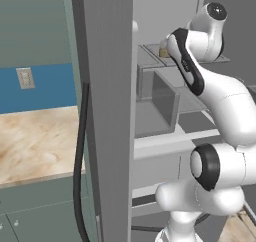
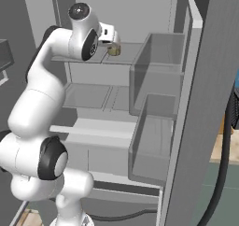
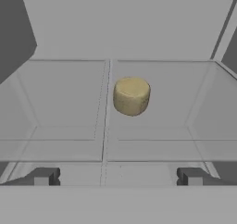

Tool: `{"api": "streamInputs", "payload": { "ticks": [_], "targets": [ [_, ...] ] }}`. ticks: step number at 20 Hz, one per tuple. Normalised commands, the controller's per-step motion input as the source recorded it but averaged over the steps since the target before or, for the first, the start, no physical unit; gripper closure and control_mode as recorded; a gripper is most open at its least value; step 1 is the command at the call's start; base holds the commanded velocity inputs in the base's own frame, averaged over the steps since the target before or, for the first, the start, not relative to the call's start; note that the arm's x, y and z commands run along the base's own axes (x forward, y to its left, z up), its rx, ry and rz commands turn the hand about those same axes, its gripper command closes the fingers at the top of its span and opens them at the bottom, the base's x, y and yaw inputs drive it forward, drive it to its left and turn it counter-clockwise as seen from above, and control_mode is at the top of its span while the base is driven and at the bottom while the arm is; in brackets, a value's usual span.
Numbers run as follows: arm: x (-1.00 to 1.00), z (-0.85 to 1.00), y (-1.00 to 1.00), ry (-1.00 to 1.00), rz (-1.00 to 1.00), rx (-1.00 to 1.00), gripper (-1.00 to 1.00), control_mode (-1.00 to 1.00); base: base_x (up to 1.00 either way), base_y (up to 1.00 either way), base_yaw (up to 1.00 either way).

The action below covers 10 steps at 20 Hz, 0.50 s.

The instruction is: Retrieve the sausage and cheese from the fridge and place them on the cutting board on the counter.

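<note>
Cheese [image 3: 131, 96], a stubby tan-yellow round chunk, sits on a grey upper shelf [image 3: 65, 98] inside the open fridge [image 2: 154, 103]. Just short of it, the gripper [image 3: 118, 176] holds nothing, its fingers spread wide apart.

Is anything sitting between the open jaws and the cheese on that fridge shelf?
Nothing visible. In the hand view the gripper faces the cheese across bare grey shelf, jaws wide open and still short of it.
</note>
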Motion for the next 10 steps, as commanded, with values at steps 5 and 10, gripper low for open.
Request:
{"api": "streamInputs", "payload": {
  "ticks": [5, 10],
  "targets": [
    [0.28, -0.12, 0.0, 0.03, 0.0, 0.0, -1.0, -1.0, 0.0, 0.0, 0.0],
    [0.34, -0.01, 0.0, 0.02, 0.0, 0.0, -1.0, -1.0, 0.0, 0.0, 0.0]
  ]
}}
